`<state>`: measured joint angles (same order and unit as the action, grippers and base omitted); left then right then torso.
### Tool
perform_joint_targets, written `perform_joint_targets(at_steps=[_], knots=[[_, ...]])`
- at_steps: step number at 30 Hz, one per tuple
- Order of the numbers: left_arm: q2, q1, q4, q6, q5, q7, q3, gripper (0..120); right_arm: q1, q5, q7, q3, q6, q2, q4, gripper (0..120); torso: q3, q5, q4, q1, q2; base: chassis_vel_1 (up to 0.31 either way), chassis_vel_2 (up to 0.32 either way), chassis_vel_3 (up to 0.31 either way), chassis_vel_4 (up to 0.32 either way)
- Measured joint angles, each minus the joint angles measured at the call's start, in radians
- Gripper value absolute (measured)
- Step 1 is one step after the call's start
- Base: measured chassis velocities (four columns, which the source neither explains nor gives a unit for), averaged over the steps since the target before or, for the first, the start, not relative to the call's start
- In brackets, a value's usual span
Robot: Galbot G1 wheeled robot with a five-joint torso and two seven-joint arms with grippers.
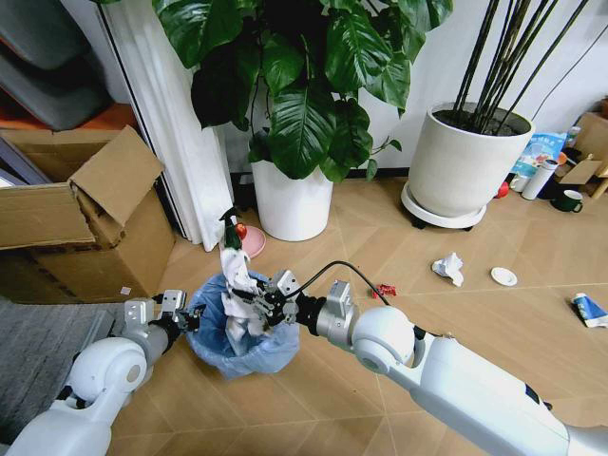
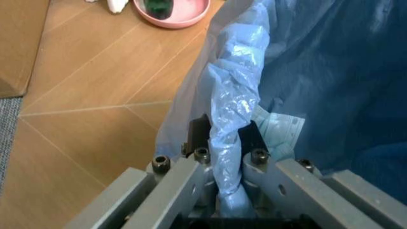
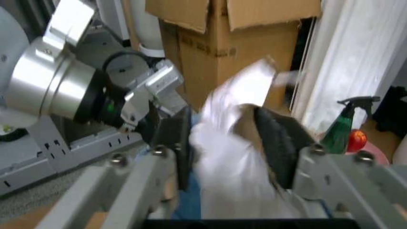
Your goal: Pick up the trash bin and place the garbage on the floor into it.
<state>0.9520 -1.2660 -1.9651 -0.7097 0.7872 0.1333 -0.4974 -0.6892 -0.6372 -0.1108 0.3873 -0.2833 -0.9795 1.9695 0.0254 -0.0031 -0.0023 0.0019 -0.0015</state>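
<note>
The trash bin (image 1: 266, 356), small and lined with a crinkly light-blue bag (image 2: 330, 71), sits on the floor in front of me. My left gripper (image 1: 193, 318) (image 2: 226, 138) is shut on the bin's bag-covered rim. Directly above the bin's opening, my right gripper (image 1: 253, 309) (image 3: 222, 143) is letting go of a crumpled white paper (image 1: 233, 280) (image 3: 232, 124). More garbage lies on the floor to the right: a red wrapper (image 1: 385, 290), a crumpled white paper (image 1: 448, 268), a white disc (image 1: 503, 276) and a blue-white packet (image 1: 589, 309).
A cardboard box (image 1: 85, 223) stands at the left beside a white curtain (image 1: 166, 123). Behind the bin are a pink dish (image 1: 253, 244), a green spray bottle (image 1: 231, 226) and two big white planters (image 1: 293, 204) (image 1: 470, 161). A dark mug (image 1: 570, 200) is far right.
</note>
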Motion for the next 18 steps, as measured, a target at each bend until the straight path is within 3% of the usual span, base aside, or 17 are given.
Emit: perform_joint_targets(at_steps=[13, 18], knots=[[0.006, -0.003, 0.002, 0.003, 0.001, -0.001, -0.015, 0, -0.006, -0.011, 0.029, -0.017, 0.009, -0.003, 0.0, 90, 0.0, 0.0, 0.0001, 0.0, 0.0, 0.0, 0.0, 0.0, 0.0], [0.008, -0.006, 0.002, 0.003, 0.0, -0.002, -0.018, 0, -0.01, -0.022, 0.03, -0.024, 0.006, 0.001, 0.013, 100, 0.0, 0.0, 0.0, 0.0, 0.0, 0.0, 0.0, 0.0, 0.0]])
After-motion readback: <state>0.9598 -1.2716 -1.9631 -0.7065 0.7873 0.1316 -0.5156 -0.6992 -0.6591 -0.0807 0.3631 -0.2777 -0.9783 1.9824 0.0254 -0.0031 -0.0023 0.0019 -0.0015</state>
